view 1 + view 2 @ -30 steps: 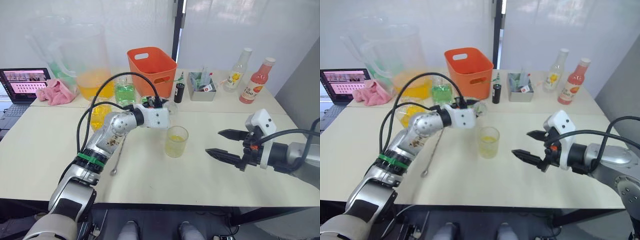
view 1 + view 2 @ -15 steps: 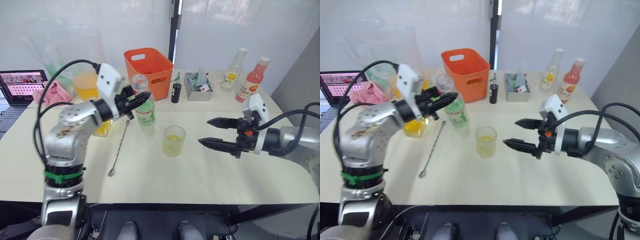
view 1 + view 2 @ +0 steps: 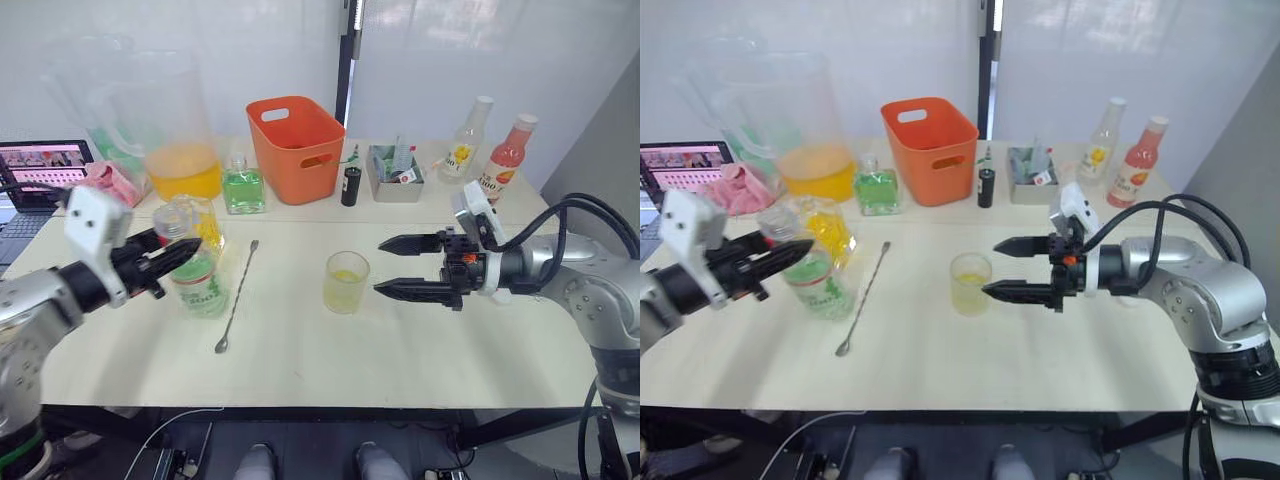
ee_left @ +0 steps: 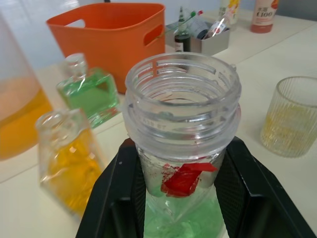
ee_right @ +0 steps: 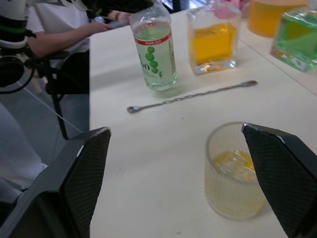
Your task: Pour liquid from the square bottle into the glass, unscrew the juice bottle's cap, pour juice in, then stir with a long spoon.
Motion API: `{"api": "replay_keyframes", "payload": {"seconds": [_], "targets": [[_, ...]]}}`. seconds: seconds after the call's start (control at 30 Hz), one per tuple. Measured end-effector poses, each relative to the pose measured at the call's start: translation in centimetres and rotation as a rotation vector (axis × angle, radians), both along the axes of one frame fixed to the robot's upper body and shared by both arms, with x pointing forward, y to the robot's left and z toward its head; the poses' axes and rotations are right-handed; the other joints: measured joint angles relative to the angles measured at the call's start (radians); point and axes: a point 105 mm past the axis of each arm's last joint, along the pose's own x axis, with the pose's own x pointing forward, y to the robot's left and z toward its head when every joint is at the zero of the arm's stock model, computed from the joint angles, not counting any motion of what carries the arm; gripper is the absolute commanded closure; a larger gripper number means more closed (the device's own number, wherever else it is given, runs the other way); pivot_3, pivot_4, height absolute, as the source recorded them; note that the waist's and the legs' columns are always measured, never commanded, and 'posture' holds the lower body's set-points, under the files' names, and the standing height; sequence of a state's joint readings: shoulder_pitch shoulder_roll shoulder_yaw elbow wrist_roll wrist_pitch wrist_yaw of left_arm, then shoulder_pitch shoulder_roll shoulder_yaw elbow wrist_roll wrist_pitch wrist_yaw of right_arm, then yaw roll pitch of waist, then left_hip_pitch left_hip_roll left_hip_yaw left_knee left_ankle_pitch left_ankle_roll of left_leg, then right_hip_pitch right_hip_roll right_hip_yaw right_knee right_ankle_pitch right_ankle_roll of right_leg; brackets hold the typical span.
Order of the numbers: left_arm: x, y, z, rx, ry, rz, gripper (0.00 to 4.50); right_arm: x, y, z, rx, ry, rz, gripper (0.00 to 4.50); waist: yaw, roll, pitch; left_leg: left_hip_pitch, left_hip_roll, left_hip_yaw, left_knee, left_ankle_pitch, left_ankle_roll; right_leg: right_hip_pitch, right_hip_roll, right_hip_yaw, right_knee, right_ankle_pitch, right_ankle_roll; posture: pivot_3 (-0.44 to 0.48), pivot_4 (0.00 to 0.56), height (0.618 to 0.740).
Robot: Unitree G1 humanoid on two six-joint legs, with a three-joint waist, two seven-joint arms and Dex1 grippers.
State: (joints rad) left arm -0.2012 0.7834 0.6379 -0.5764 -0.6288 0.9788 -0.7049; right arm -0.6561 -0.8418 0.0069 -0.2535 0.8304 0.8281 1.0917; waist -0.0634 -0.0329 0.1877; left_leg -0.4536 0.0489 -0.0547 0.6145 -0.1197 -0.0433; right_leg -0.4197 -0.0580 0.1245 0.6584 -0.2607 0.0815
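Tabletop (image 3: 420, 350): cream tabletop carrying everything below; the working items sit along the front half.
Orange plastic basket (image 3: 298, 146): at the back, apart from the work.
Left gripper (image 3: 160, 262): clamped on the neck of the clear juice bottle with green liquid (image 3: 196, 283), which is being carried leftward, left of the spoon; cap off, mouth open, so unscrewing appears done.
Right gripper (image 3: 398, 267): spread wide, holding nothing, level beside the glass, seemingly waiting.
Square glass bottle with amber liquid (image 3: 200, 219): upright just behind the juice bottle.
Ribbed clear glass (image 3: 346, 283): mid-tabletop, about half full of pale yellow liquid.
Long metal spoon (image 3: 238, 297): flat between juice bottle and glass, stirring not begun.
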Motion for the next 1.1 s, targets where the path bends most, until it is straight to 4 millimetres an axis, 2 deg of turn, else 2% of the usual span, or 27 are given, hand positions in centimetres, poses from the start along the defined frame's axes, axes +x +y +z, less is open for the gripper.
{"api": "replay_keyframes", "payload": {"seconds": [0.1,0.23,0.33,0.43,0.53,0.73,0.97,1.1], "targets": [[-1.5,2.6,-0.4,-0.068,0.024,0.064,3.08,-0.1,0.2,0.0,0.018,0.005,0.053,0.02,-0.003,0.000,0.000,0.000,0.001,0.000,0.000,0.000,0.000,-0.001,0.000,-0.001,0.000,0.000,0.000,0.000,0.150,0.740],[-2.7,8.1,0.7,-0.142,-0.031,0.239,3.08,-0.2,0.5,-0.1,0.031,-0.002,0.096,0.02,-0.005,0.000,0.000,0.002,0.001,0.001,-0.001,0.000,0.000,-0.001,0.000,-0.001,0.001,-0.001,-0.002,0.000,0.150,0.740],[-2.6,11.3,1.1,-0.187,-0.057,0.351,3.08,-0.2,0.7,-0.1,0.038,-0.005,0.111,0.02,0.002,-0.001,0.000,0.003,0.001,0.001,-0.001,0.000,0.000,0.000,0.000,-0.001,0.000,-0.003,-0.004,0.000,0.150,0.740],[-1.8,12.9,1.6,-0.233,-0.077,0.397,3.08,-0.3,0.7,-0.2,0.039,-0.007,0.106,0.02,0.007,-0.005,-0.002,0.003,0.001,0.001,-0.002,0.000,0.000,-0.001,0.000,-0.002,0.000,-0.003,-0.004,0.000,0.150,0.740],[0.1,13.4,2.6,-0.262,-0.099,0.392,3.08,-0.5,0.9,-0.4,0.040,-0.010,0.094,0.02,0.017,-0.007,-0.003,0.002,0.001,0.001,-0.002,0.000,-0.001,-0.001,0.000,-0.002,0.000,-0.002,-0.003,0.000,0.150,0.740],[5.3,14.7,4.2,-0.279,-0.111,0.412,3.08,-0.7,0.7,-0.7,0.044,-0.021,0.048,0.02,0.020,-0.007,-0.004,0.002,0.001,0.002,-0.005,0.000,-0.001,-0.002,0.000,-0.002,-0.001,-0.001,-0.002,0.000,0.150,0.740],[10.3,13.2,3.7,-0.215,-0.066,0.348,3.08,-0.6,0.3,-1.0,0.044,-0.021,-0.028,0.02,0.020,-0.008,-0.004,0.001,0.001,0.001,-0.006,0.000,0.000,-0.002,0.000,-0.002,0.000,0.001,-0.005,0.000,0.150,0.740],[12.3,12.3,2.5,-0.182,-0.024,0.336,3.08,-0.6,0.4,-0.8,0.043,-0.038,-0.051,0.02,0.017,-0.008,-0.004,0.000,0.001,0.002,-0.005,0.000,0.000,-0.003,0.000,-0.002,-0.001,0.001,-0.005,0.000,0.150,0.740]]}}
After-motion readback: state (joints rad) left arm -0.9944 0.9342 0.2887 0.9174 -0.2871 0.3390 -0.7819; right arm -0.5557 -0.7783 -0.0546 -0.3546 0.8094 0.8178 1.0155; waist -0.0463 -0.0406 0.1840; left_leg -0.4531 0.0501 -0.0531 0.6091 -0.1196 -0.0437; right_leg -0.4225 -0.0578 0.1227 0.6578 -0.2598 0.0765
